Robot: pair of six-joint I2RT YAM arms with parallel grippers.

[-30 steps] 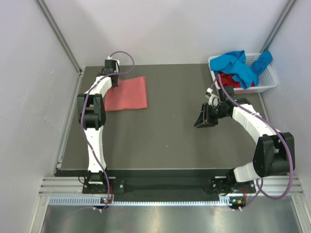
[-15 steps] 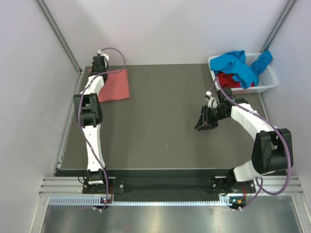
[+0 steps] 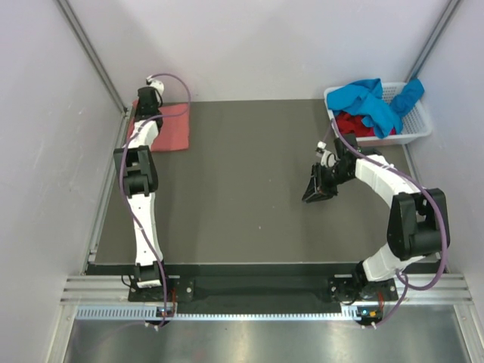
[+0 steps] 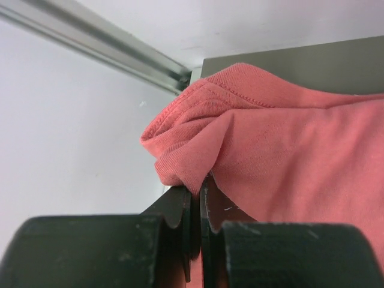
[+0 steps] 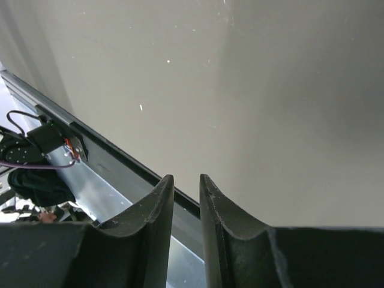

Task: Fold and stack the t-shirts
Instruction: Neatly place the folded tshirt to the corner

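The left gripper (image 4: 195,193) pinches the pink shirt (image 4: 288,156) at the table's (image 3: 242,174) far left corner, seemingly setting it down. The right gripper (image 5: 186,183) hovers right of centre, jaws slightly parted, empty. Next probably comes letting go, then fetching the blue shirt (image 3: 367,98) from the basket (image 3: 418,125).

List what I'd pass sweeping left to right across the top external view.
salmon-pink t-shirt → right end effector → white basket. Left out: the left end effector, which overlaps the salmon-pink t-shirt, and the blue t-shirt and dark red t-shirt, which overlap the basket.
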